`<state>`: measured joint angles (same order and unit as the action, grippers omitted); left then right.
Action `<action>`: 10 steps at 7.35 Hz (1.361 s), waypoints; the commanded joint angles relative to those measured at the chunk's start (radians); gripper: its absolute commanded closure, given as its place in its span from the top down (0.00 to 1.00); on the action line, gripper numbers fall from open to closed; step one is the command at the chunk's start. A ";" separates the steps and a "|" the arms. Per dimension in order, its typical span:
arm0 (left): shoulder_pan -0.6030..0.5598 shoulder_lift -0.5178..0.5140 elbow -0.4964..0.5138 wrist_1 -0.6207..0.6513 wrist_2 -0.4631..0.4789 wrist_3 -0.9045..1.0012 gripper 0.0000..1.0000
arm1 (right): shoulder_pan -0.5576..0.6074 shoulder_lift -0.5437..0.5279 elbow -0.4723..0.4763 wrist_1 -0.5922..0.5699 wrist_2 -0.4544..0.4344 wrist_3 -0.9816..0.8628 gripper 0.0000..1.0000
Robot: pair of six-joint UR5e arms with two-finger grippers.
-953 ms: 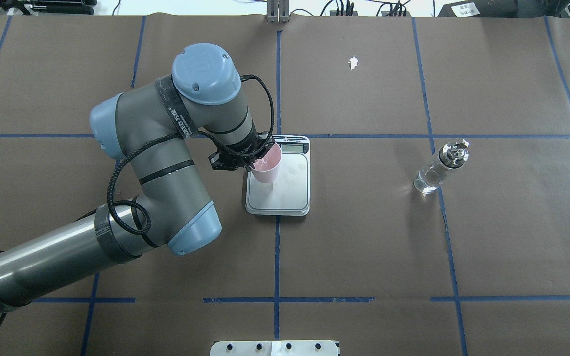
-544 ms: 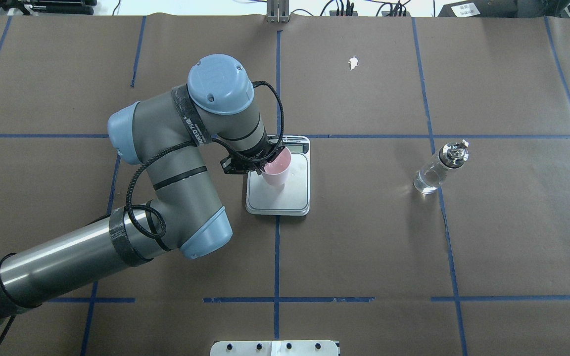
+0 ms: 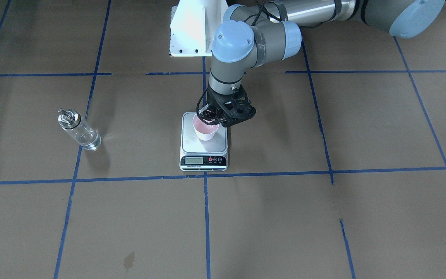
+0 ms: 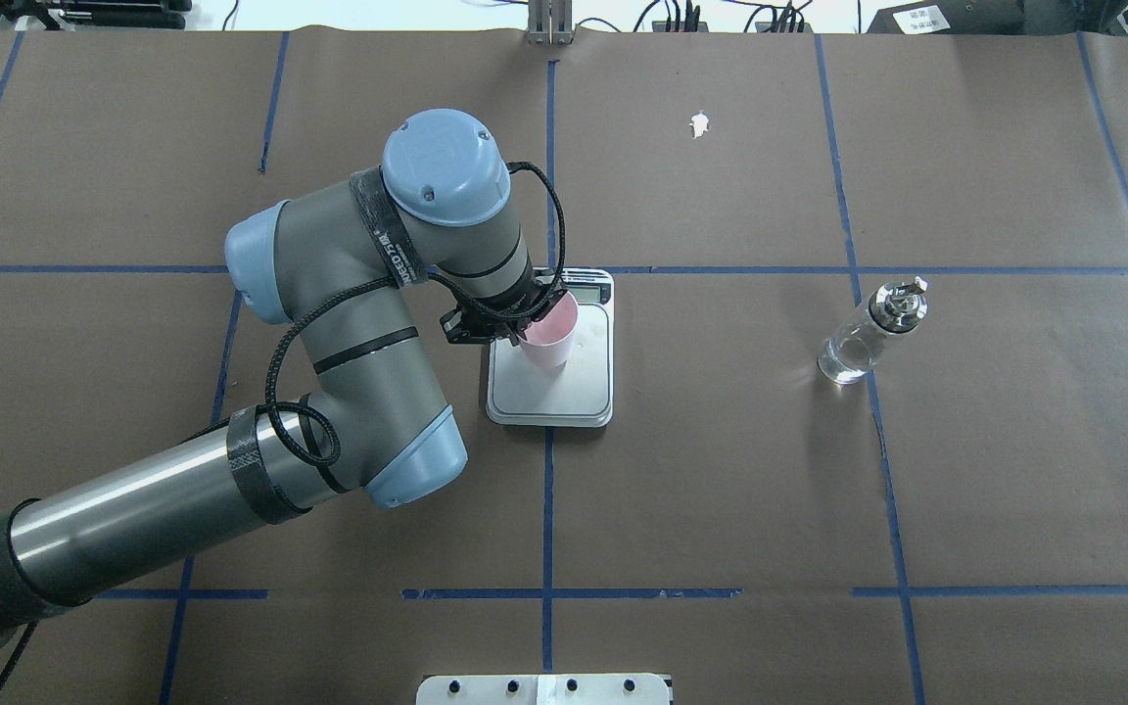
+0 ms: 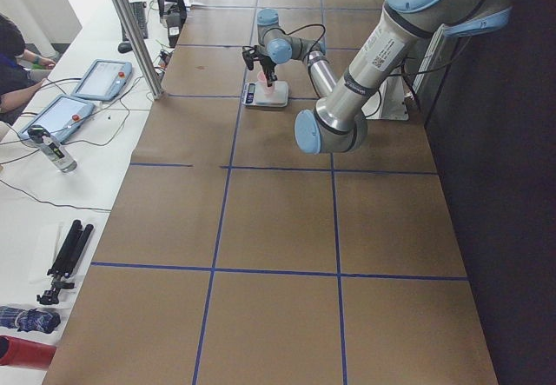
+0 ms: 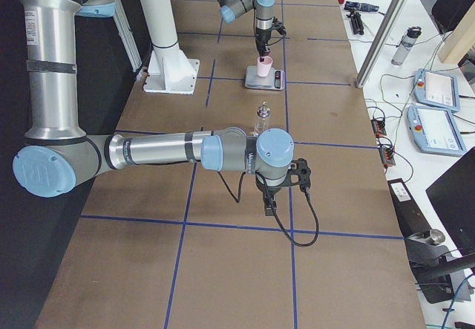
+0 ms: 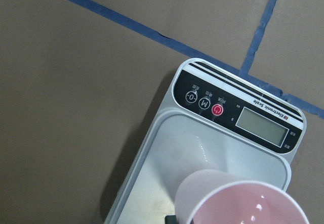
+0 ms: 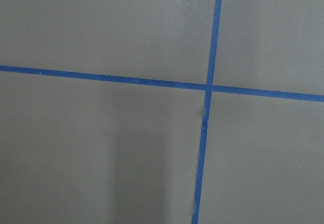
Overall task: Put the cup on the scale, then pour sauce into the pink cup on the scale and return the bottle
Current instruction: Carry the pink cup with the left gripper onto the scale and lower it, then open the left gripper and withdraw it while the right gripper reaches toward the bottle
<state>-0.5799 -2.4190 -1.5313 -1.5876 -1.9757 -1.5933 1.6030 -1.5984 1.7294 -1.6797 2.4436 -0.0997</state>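
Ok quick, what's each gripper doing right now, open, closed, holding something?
Left gripper: closed on the cup, over the scale.
Right gripper: cannot be told; it shows only in the right side view.

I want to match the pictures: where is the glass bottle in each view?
Front-facing: bottle at left, mid-height.
Overhead: bottle at right, mid-height.
Exterior left: cannot make it out.
Exterior right: bottle at centre, nearer than the scale.
Left wrist: absent.
Right wrist: absent.
Landmark: the scale under the cup.

Left arm enters from 8 o'clock, wrist vertical, left pincer (image 3: 208, 116) nipping the cup (image 3: 206, 133) rim; right pincer (image 6: 269, 209) points down, grip unclear.
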 commanded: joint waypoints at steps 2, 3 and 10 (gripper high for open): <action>-0.001 0.003 -0.010 0.002 0.006 0.010 1.00 | 0.000 0.002 -0.005 0.000 0.005 0.006 1.00; -0.015 0.005 -0.042 0.012 0.005 0.042 1.00 | 0.000 0.002 0.002 0.000 0.011 0.011 1.00; -0.222 0.231 -0.433 0.221 -0.003 0.447 1.00 | -0.363 -0.048 0.502 0.079 -0.145 0.827 1.00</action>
<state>-0.7615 -2.2440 -1.8958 -1.3881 -1.9785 -1.2288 1.3573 -1.6425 2.1668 -1.6610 2.3639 0.5359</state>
